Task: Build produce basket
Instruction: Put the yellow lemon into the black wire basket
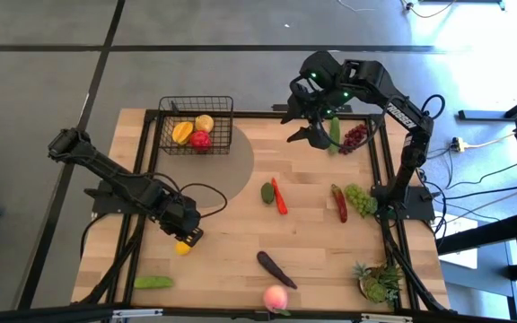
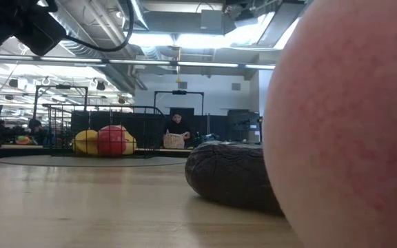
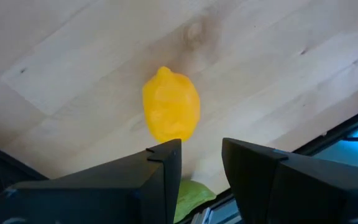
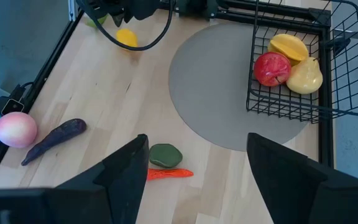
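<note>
The black wire basket (image 1: 196, 126) stands at the table's far left on a grey round mat (image 4: 229, 93). It holds a red apple (image 4: 272, 67), an orange mango (image 4: 289, 45) and a pale yellow fruit (image 4: 304, 76). A yellow lemon (image 3: 171, 112) lies on the wood near the left edge. My left gripper (image 3: 202, 146) hovers open just above it, pointing steeply down, and the lemon is beyond the fingertips. My right gripper (image 4: 197, 162) hangs open and high over the far right of the table (image 1: 308, 121), with nothing between its fingers.
Loose on the table lie a cucumber (image 1: 153, 282), an eggplant (image 1: 275, 267), a peach (image 1: 276, 297), a red chili (image 1: 279, 196) beside a green piece (image 1: 267, 192), green grapes (image 1: 359, 199), a second chili (image 1: 339, 203) and purple grapes (image 1: 355, 136). A pineapple lies near right.
</note>
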You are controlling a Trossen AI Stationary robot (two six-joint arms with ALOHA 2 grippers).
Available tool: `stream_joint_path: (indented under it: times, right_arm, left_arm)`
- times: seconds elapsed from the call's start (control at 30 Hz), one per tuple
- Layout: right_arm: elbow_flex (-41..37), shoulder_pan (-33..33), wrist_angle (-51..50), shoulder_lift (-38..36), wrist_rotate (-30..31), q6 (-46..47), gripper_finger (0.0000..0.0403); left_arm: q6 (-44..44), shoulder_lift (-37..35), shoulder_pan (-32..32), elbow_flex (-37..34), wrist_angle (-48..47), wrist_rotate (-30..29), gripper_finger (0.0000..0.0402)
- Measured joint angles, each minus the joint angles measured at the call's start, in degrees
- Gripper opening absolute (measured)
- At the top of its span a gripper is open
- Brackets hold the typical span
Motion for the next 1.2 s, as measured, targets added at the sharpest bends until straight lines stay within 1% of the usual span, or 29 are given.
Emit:
stream_joint_path:
  times: [0.17, 0.27, 0.37, 0.57, 0.67, 0.77, 0.87, 1.0, 1.2]
  right_arm:
    - [0.0, 0.0, 0.0, 0.0, 0.0, 0.0, 0.0262]
    - [0.0, 0.0, 0.0, 0.0, 0.0, 0.0, 0.0262]
    - [0.0, 0.0, 0.0, 0.0, 0.0, 0.0, 0.0262]
    - [0.0, 0.0, 0.0, 0.0, 0.0, 0.0, 0.0262]
    - [0.0, 0.0, 0.0, 0.0, 0.0, 0.0, 0.0262]
    - [0.0, 0.0, 0.0, 0.0, 0.0, 0.0, 0.0262]
    - [0.0, 0.0, 0.0, 0.0, 0.0, 0.0, 0.0262]
    - [0.0, 0.0, 0.5, 0.0, 0.0, 0.0, 0.0262]
    - [0.0, 0.0, 1.6, 0.0, 0.0, 0.0, 0.0262]
  left_arm:
    - [0.0, 0.0, 0.0, 0.0, -0.3, -0.1, 0.0108]
    - [0.1, 0.0, 0.0, 0.0, -0.6, -0.6, 0.0124]
    - [0.8, 0.0, 0.0, 0.0, -0.7, -1.1, 0.0155]
    - [0.9, 0.0, -0.3, 0.0, -1.6, -1.1, 0.0230]
    - [0.9, 0.0, -1.9, -0.4, -1.4, -2.8, 0.0251]
    - [-1.8, 0.8, -3.2, -2.3, -0.7, -3.7, 0.0257]
    - [-3.3, 2.0, -3.2, -3.6, 2.0, -4.3, 0.0257]
    - [-0.7, 4.0, -3.3, -5.2, 4.1, -4.7, 0.0258]
    - [-0.5, 7.5, -3.3, -5.2, 6.3, -4.8, 0.0258]
